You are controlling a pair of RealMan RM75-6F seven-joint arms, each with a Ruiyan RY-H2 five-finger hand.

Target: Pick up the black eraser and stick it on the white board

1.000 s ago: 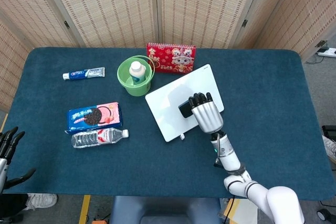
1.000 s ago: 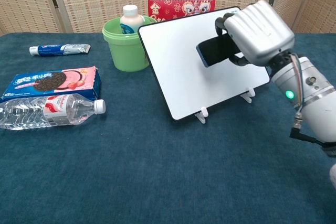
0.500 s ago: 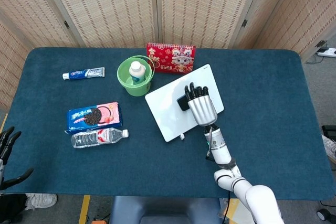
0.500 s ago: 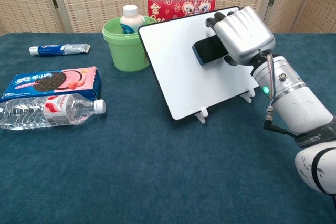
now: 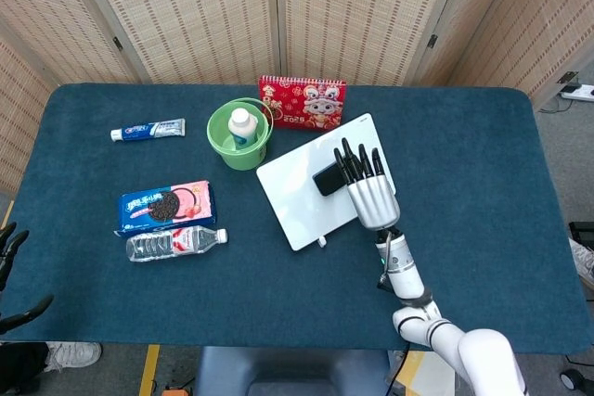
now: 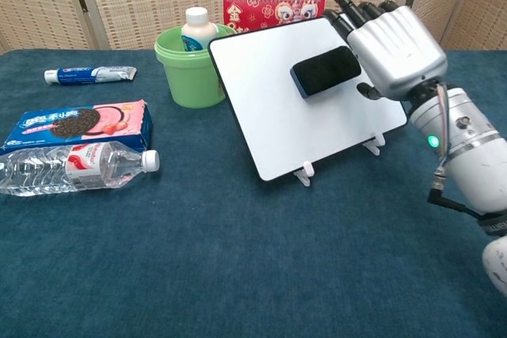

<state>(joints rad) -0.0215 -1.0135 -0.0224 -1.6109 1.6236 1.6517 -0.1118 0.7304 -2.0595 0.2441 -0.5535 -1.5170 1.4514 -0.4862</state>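
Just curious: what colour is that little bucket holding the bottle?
Light green bucket, clearest in the chest view.

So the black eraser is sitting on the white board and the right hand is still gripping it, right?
Not quite. The black eraser is on the white board, but the right hand has let go, its fingers straightened beside the eraser. The chest view shows it.

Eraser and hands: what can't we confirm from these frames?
- Black eraser: lies on the whiteboard; whether the right hand touches its right end is unclear in both views.
- Left hand: head view only, cut off by the left edge; it is open, but the rest of it can't be seen.
- Bottle in the green bucket: lower part hidden by the bucket wall.
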